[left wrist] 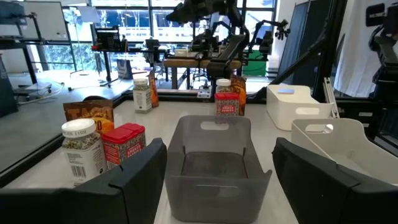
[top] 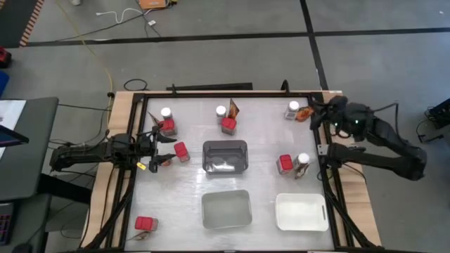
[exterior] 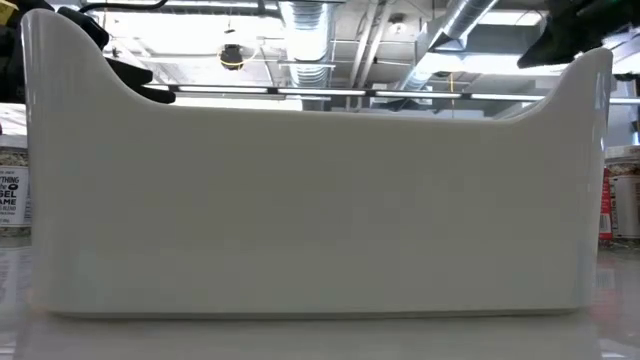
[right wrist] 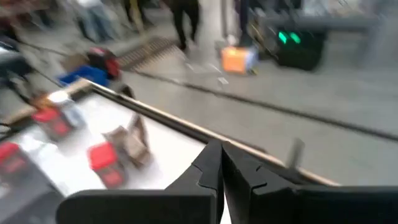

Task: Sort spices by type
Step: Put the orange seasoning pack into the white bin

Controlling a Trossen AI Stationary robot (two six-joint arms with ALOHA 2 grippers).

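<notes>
Left gripper (top: 163,148) spread empty facing dark grey tray (left wrist: 214,163); right gripper (right wrist: 222,167) seemingly clenched, blurred, overhead-visible.

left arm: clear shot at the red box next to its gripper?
Probably yes. The left gripper is open and the red box sits just beyond its fingertips, nothing between them; the dark grey tray lies farther on.

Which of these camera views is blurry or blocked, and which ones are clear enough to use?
Right wrist view: heavily smeared by motion blur, with only the shut right gripper crisp. Low view: almost wholly blocked by a white tray close to the lens. High view: evenly lit and sharp. Left wrist view: clear, the dark grey tray between the open left gripper's fingers.
</notes>
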